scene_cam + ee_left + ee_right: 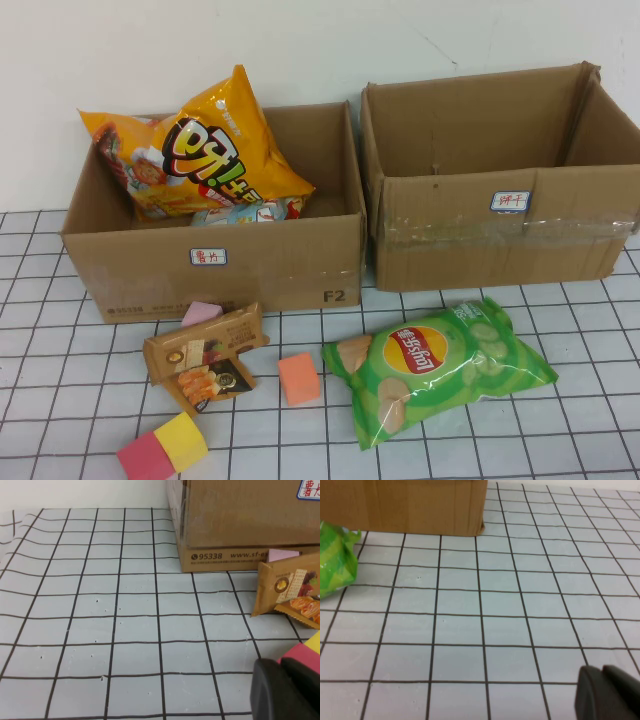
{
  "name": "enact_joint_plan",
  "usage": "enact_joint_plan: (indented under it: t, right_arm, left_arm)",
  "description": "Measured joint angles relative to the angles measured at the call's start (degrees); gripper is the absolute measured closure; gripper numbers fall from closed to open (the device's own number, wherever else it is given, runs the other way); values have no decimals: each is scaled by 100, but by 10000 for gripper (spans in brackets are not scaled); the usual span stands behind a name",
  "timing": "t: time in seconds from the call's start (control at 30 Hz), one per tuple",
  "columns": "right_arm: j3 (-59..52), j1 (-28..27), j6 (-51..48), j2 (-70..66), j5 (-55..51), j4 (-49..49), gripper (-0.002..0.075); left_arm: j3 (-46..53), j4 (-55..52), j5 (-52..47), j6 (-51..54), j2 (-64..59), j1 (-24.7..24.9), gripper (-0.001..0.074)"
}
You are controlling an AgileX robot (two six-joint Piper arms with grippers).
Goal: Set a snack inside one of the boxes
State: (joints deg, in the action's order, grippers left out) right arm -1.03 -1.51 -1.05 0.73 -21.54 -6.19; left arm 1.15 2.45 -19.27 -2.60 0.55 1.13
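Note:
A green chip bag lies flat on the table in front of the right cardboard box, which looks empty. A brown biscuit pack lies in front of the left box, which holds an orange snack bag. Neither arm shows in the high view. My left gripper is low over the table near the brown pack, fingers together and empty. My right gripper is low over bare table, fingers together and empty, with the green bag off to the side.
Foam blocks lie near the brown pack: pink, orange, and a red-and-yellow pair, which shows close to my left gripper. A white wall stands behind the boxes.

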Motion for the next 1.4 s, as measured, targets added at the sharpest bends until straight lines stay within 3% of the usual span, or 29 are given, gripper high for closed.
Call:
enact_joint_plan:
  t: [1.2, 1.4]
  right_arm:
    - [-4, 0, 0, 0, 32, 0, 727]
    - [-62, 0, 0, 0, 936, -38, 727]
  left_arm:
    - [0, 0, -10, 25, 0, 0, 736]
    - [35, 0, 629, 73, 0, 0, 736]
